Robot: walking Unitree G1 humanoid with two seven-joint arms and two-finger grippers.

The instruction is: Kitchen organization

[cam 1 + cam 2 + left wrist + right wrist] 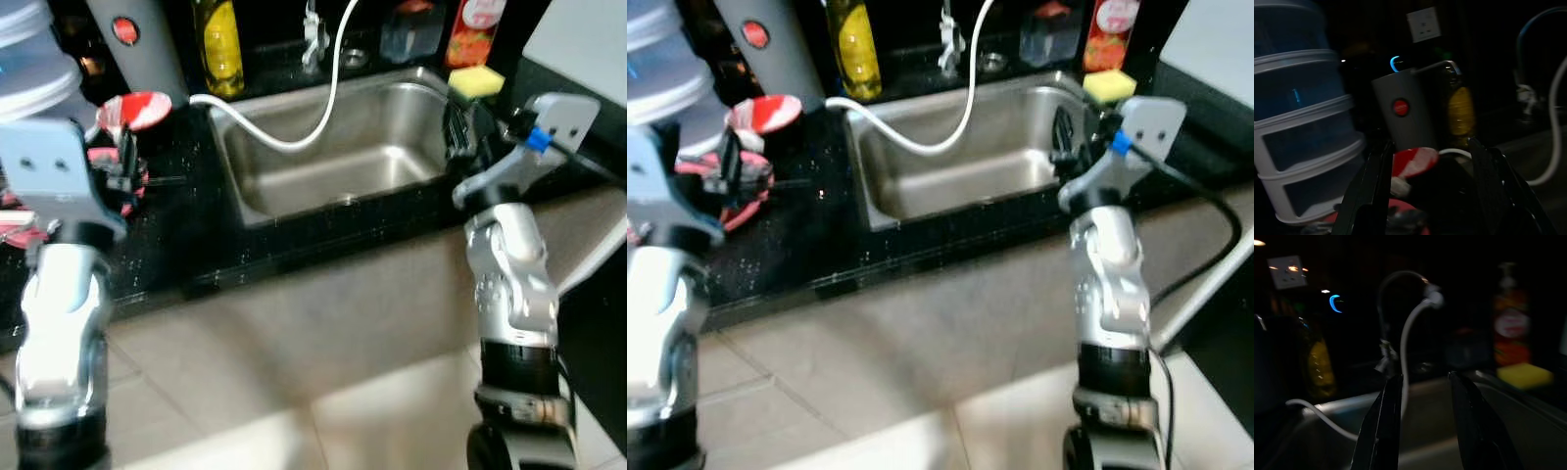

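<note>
One steel sink (pixel 387 171) is set into the black table (pixel 186 235), and one white hose (pixel 323 113) loops from the tap down over its left rim. Along the back stand one yellow bottle (pixel 221 44), one grey appliance with a red button (pixel 127 34) and one red-labelled bottle (pixel 475 29); one yellow sponge (pixel 476 81) lies at the sink's right rear corner. The sink basin looks bare apart from the hose.

The left claw (pixel 1427 191) hovers with its two fingers spread apart and nothing between them, just before one red-and-white cup (pixel 135 110); what the cup contains cannot be made out. The left wrist view adds a stack of pale blue tubs (pixel 1300 122) and a wall socket (pixel 1423 24).

The right claw (pixel 1422 426) is also parted and empty, poised over the sink's right edge, near the sponge.
</note>
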